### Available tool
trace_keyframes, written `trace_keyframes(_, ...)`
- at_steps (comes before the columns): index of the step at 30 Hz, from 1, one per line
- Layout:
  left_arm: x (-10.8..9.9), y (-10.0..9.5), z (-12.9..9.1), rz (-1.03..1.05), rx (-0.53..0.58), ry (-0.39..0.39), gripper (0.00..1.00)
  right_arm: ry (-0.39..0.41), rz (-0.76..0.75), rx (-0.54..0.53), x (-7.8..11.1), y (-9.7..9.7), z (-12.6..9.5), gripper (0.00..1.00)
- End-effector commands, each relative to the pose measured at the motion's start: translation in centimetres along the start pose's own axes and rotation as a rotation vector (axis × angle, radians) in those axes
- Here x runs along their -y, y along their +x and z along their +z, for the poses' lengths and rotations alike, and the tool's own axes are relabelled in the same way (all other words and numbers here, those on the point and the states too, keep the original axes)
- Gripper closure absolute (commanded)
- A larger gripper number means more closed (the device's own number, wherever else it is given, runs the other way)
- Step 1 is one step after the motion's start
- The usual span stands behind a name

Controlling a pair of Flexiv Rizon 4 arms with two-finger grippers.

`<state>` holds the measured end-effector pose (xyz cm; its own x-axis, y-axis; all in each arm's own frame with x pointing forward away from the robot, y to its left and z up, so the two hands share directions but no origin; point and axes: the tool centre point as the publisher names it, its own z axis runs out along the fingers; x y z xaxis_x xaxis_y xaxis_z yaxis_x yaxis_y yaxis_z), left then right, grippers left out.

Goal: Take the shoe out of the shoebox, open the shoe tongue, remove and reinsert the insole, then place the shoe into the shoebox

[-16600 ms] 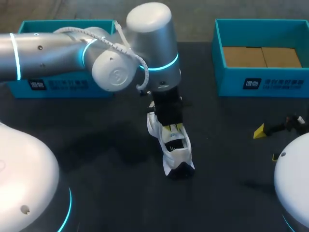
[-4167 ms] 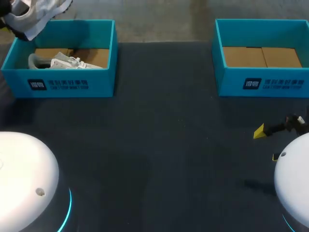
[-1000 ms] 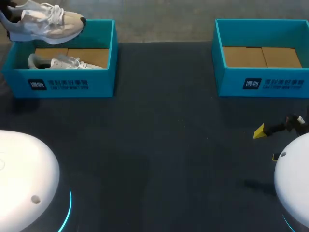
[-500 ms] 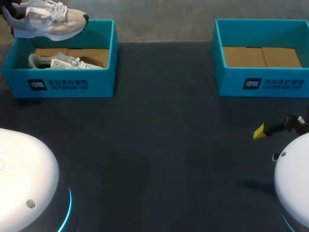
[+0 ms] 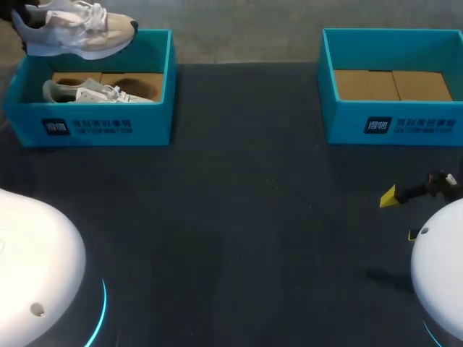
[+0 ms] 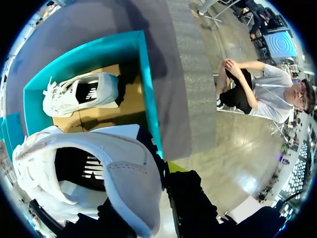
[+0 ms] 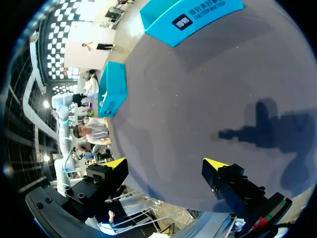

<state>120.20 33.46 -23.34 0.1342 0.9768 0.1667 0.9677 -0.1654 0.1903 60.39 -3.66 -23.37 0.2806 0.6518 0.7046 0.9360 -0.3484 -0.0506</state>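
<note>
Up in the air it was: the shoe (image 5: 72, 30) hung over the left box (image 5: 94, 124), seen against the box's far rim in the head view. It sat about level, sole down and laces up, its dark toe pointing toward the middle of the counter (image 5: 253, 217). The left pincer (image 6: 161, 183) was clenched on the shoe's heel. The wrist view showed one yellow tip just outside the heel wall, with the other finger hidden behind the shoe. That same view looked straight down past the shoe's open, dark-lined mouth into the box below.

Inside, a second shoe (image 5: 79, 92) lay on the cardboard floor by the near wall, well clear of the one held above.

Across the counter stood the right box (image 5: 394, 116), well apart from the left one, with only its cardboard floor showing. The right pincer (image 5: 400, 215) hovered well above the counter's right edge, near the right box. Its two yellow tips were spread wide with nothing between them, released and apart from every other thing.
</note>
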Motion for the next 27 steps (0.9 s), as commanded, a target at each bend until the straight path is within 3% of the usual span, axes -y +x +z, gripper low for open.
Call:
trace_keyframes(1,-0.6,0.0,0.5,-0.008,-0.002,0.007,1.00,-0.016,0.001,0.001,1.1,0.0,-0.7,0.00)
trace_keyframes(27,-0.7,-2.0,3.5,-0.040,-0.044,0.053,1.00,-0.016,0.001,0.001,1.1,0.0,-0.7,0.00)
